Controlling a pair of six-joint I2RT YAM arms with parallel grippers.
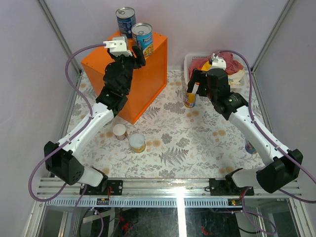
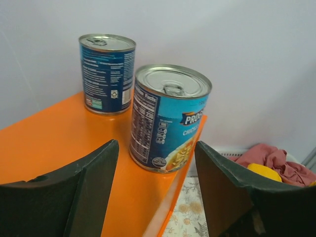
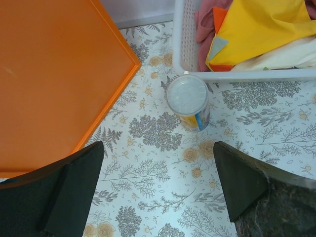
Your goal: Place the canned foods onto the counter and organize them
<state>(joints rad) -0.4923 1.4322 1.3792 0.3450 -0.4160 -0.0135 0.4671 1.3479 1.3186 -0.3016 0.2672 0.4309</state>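
Orange counter [image 1: 148, 84] top w/ 2 blue cans [image 2: 107, 74].
L gripper [image 2: 157, 145] part open in front of nearer can [image 2: 168, 118], not touching; R gripper [image 3: 158, 148] spread wide over white-lidded can [image 3: 187, 98] by basket [image 3: 247, 75].

Six cans show: two blue-labelled cans [image 1: 125, 20] [image 1: 142, 38], three white-lidded cans [image 1: 190, 98] [image 1: 119, 132] [image 1: 137, 143], one half-hidden can [image 1: 250, 146]. One orange cabinet [image 1: 150, 74], one white basket [image 1: 187, 66].

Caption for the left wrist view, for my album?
Left gripper part open before a blue can at the orange counter's edge; another can behind.
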